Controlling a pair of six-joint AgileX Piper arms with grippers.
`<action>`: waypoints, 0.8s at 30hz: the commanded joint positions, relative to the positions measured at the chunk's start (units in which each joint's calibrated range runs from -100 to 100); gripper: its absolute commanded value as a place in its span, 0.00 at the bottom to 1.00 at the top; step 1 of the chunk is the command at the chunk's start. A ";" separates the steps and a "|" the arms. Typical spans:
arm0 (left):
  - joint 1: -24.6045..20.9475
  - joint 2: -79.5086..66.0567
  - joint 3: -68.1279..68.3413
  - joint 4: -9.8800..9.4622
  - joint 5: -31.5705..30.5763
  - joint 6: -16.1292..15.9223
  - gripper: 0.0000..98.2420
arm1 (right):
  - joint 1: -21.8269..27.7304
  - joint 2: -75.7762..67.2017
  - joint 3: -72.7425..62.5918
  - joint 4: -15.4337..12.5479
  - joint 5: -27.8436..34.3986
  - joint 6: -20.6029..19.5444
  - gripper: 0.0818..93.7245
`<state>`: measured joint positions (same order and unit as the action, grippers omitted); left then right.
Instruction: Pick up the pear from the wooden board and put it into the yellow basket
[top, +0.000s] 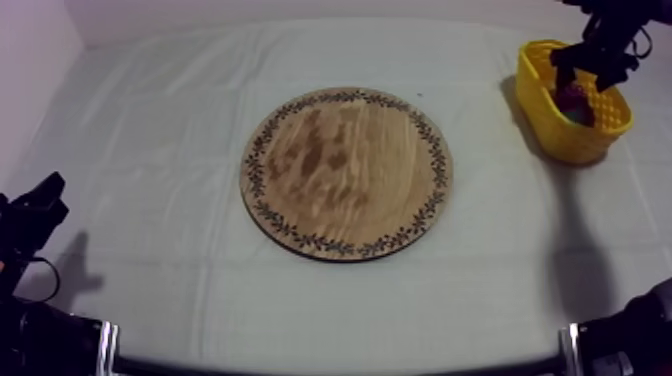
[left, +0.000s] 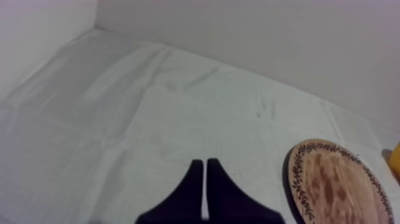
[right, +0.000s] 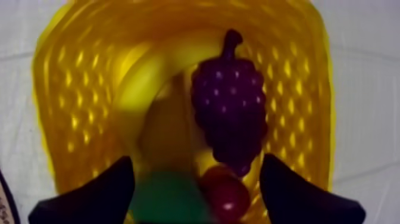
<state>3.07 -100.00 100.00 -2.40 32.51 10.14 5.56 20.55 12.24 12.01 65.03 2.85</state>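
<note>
The green pear (right: 166, 199) lies in the yellow basket (right: 65, 89), beside a small red fruit (right: 229, 193), a bunch of purple grapes (right: 229, 107) and a banana (right: 140, 77). My right gripper (right: 196, 158) hangs open just above them, its fingers wide apart on either side of the pear and the red fruit. In the top view my right gripper (top: 590, 65) is over the basket (top: 560, 125) at the far right. The round wooden board (top: 346, 172) in the middle has nothing on it. My left gripper (left: 205, 164) is shut on nothing, low at the left (top: 45, 195).
The board's patterned rim (left: 333, 184) shows to the right of my left gripper. The wall runs along the table's far and left edges. The basket stands close to the table's far right corner.
</note>
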 joint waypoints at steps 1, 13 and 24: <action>0.01 0.00 0.00 -0.02 -0.01 -0.01 0.00 | 0.02 0.21 -0.53 0.08 -0.42 0.28 0.64; 0.01 0.00 0.00 -0.02 -0.01 -0.01 0.00 | -1.06 -25.27 15.13 0.25 -15.67 2.24 0.56; 0.01 0.00 0.00 -0.02 -0.01 -0.01 0.00 | -4.43 -63.22 50.93 -6.58 -35.83 8.27 0.43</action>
<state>3.07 -100.00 100.00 -2.40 32.51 10.14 1.42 -27.79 50.36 7.97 32.64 8.51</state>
